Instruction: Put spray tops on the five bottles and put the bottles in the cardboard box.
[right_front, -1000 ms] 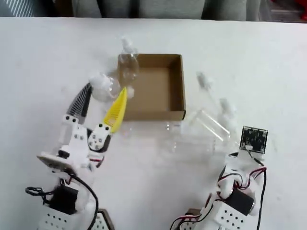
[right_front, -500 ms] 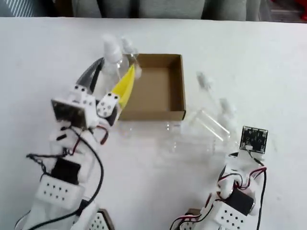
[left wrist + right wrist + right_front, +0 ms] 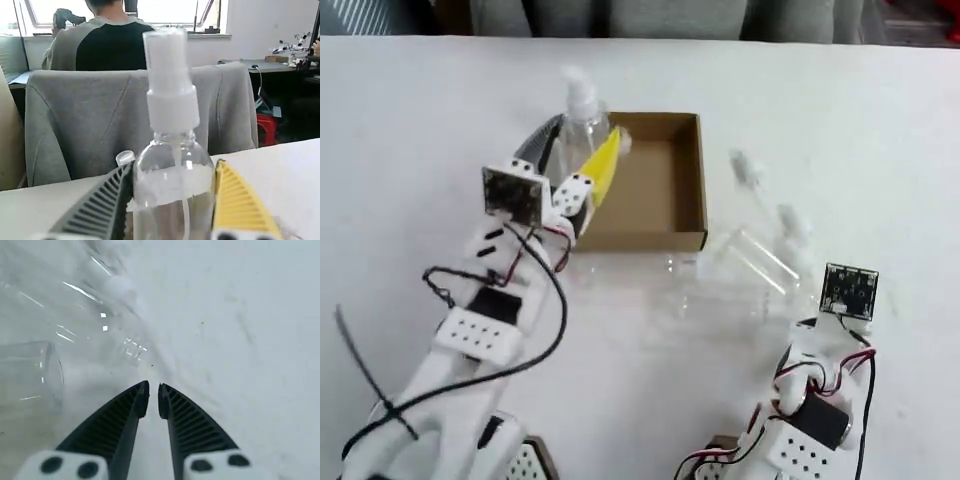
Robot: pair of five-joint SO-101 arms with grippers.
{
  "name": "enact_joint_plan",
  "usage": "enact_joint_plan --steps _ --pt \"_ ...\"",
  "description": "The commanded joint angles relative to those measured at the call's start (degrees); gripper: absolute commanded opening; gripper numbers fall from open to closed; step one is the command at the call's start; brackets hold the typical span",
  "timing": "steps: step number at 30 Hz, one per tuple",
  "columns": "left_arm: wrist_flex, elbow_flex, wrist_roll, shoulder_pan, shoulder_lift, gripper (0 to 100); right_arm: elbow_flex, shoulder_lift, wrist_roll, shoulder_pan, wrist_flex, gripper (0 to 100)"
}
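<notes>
A clear bottle [image 3: 582, 118] with a white spray top [image 3: 574, 82] stands upright in my left gripper [image 3: 578, 160], over the left rim of the cardboard box [image 3: 698, 180]. In the left wrist view the grey finger [image 3: 102, 210] and the yellow finger [image 3: 240, 205] press the bottle [image 3: 175, 185] from both sides, below its spray top [image 3: 170, 85]. Right of the box, clear bottles [image 3: 760, 258] lie on the table, with loose spray tops [image 3: 748, 172] near them. My right gripper [image 3: 152, 400] hangs shut over bare table, beside a lying clear bottle [image 3: 35, 375].
The right arm [image 3: 820, 370] stands at the near right edge. Another clear bottle [image 3: 690, 285] lies in front of the box. A grey chair back [image 3: 75, 125] rises beyond the table's far edge. White table stretches left of the box.
My left arm has swung forward and to the right, carrying the bottle from the table left of the box to the box's left rim and turning it upright. The right arm has kept still.
</notes>
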Motion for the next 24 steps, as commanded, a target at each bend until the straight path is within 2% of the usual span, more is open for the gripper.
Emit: enact_joint_plan --steps 1,16,24 --pt "-5.27 -4.04 -0.44 0.04 3.91 2 0.44 -0.75 0.62 0.22 0.4 1.5" --pt "-25.49 -4.13 -0.44 -2.95 25.27 2 0.44 -0.75 0.62 0.22 0.4 1.5" --pt "-42.29 -4.48 -0.35 -2.42 37.93 2 0.44 -0.75 0.62 0.22 0.4 1.5"
